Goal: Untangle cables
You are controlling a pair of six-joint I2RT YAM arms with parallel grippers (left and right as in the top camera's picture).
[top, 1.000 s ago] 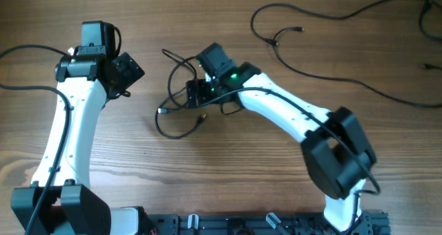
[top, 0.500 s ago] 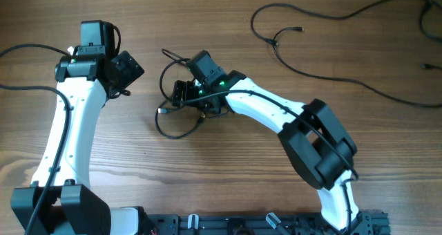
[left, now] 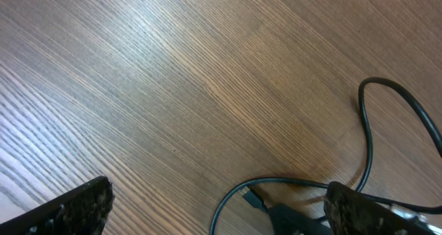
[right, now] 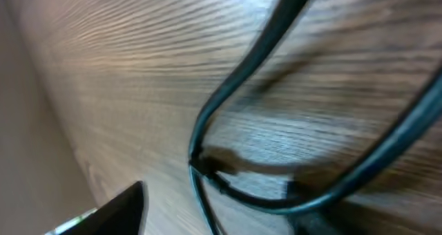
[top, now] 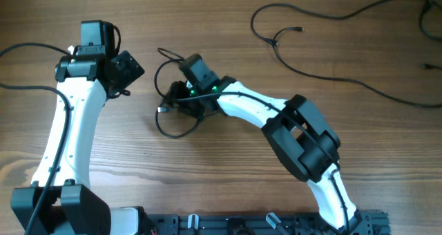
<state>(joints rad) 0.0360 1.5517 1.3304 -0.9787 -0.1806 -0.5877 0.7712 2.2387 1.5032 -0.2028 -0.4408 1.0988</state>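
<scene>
My right pincer (top: 177, 100) is down on the brown wood-grain table (top: 207, 186), pushed into the small tangle of thin black flexible cords (top: 163, 127) that lies left of centre. From overhead my own white arm and black wrist cover the jaws. My wrist camera sits too close and is blurred. It gives me one dark finger (right: 121, 207) at the lower left and cord strands (right: 235, 83) crossing the wood in front. I cannot tell whether I am clenched on a strand or only resting among them.

My left pincer (top: 128, 70) hangs just beside the tangle, on its left, and is released. In its wrist view the two dark fingers (left: 76, 211) stand wide apart at the bottom corners with nothing between them. On the wood past them, a cord of the tangle rises in a tall narrow loop (left: 366, 121) at the right. A lower curve of cord sweeps past a small dark plug (left: 254, 199).

Seen from above, one loop of the tangle bulges toward the near edge of the table and another arches on the far side of my right pincer. A small pale-tipped plug (top: 161, 110) lies at its left edge. Well apart, across the far right of the table, the long thin black cords (top: 331, 16) lie spread in loose open curves. One short branch there ends in a tiny plug (top: 298, 30) near their left bend.
</scene>
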